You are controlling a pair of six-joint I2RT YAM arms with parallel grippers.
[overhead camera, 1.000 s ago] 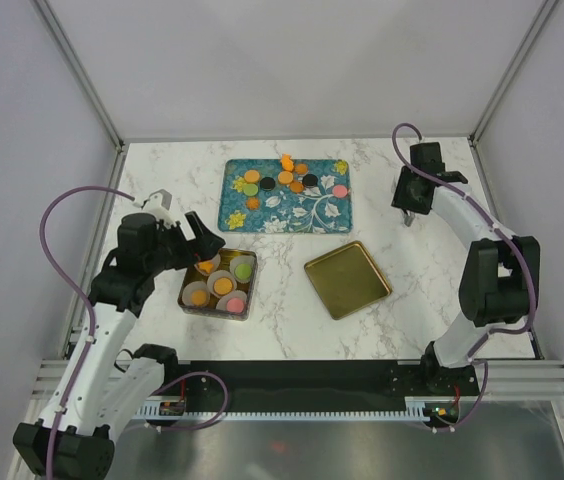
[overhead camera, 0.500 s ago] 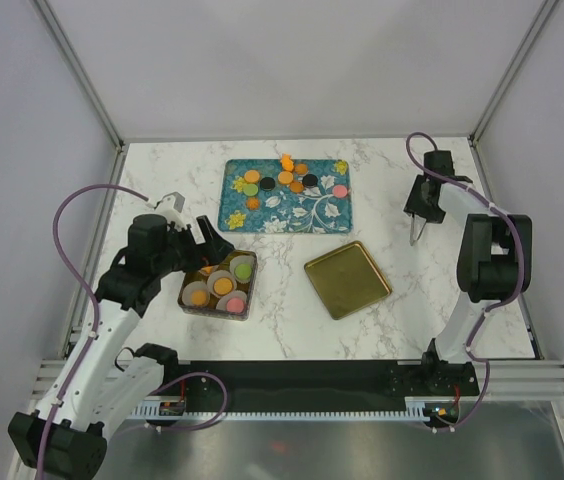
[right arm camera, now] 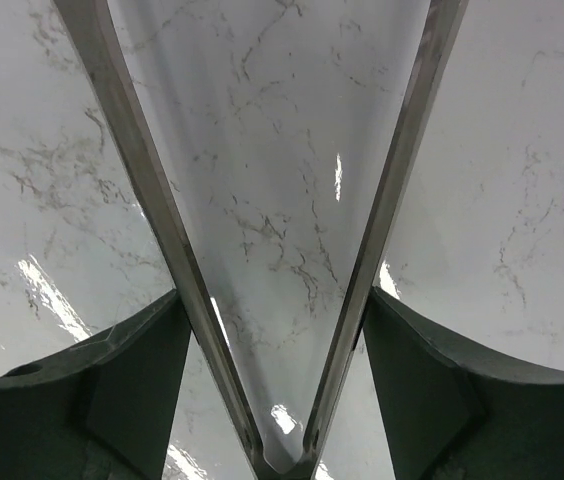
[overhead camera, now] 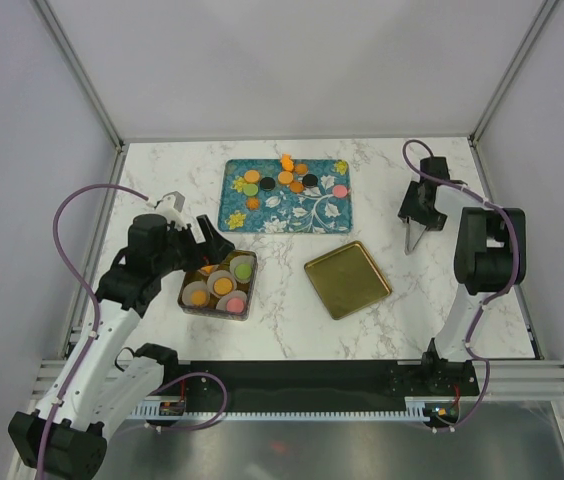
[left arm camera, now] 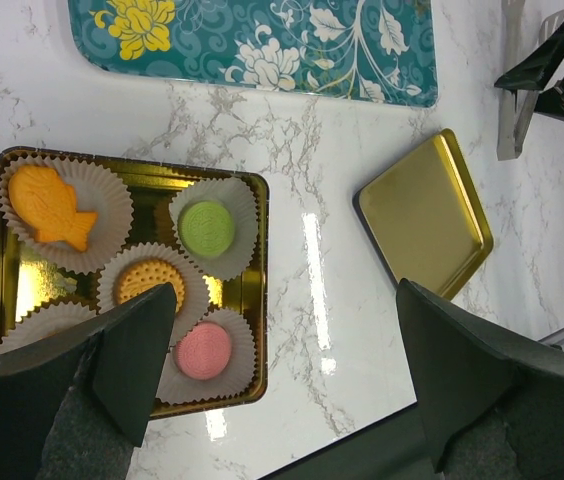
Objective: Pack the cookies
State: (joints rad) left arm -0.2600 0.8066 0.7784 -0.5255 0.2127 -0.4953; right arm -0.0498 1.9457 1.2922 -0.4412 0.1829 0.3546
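Note:
Several cookies (overhead camera: 284, 180) in orange, green, black and pink lie on the teal floral tray (overhead camera: 322, 210). The gold box (overhead camera: 186, 300) holds paper cups with an orange fish-shaped cookie (left arm camera: 50, 205), a green one (left arm camera: 207, 228), a round orange one (left arm camera: 147, 280) and a pink one (left arm camera: 202, 350). My left gripper (overhead camera: 194, 238) (left arm camera: 282, 330) hovers open over the box's right half, holding nothing. At the right side of the table my right gripper (overhead camera: 417, 208) (right arm camera: 272, 300) is open around metal tongs (overhead camera: 411, 238) (right arm camera: 147, 190). Their two arms spread in a V between its fingers.
The gold lid (overhead camera: 347, 279) (left arm camera: 427, 225) lies flat on the marble between the box and the right arm. The tongs' joined end points toward the near edge, just right of the lid. Frame posts and white walls bound the table.
The right gripper has swung slightly inward and its jaws have widened, the tongs' joined end now pointing toward the near edge. The left arm shifted a little toward the box, then stayed still.

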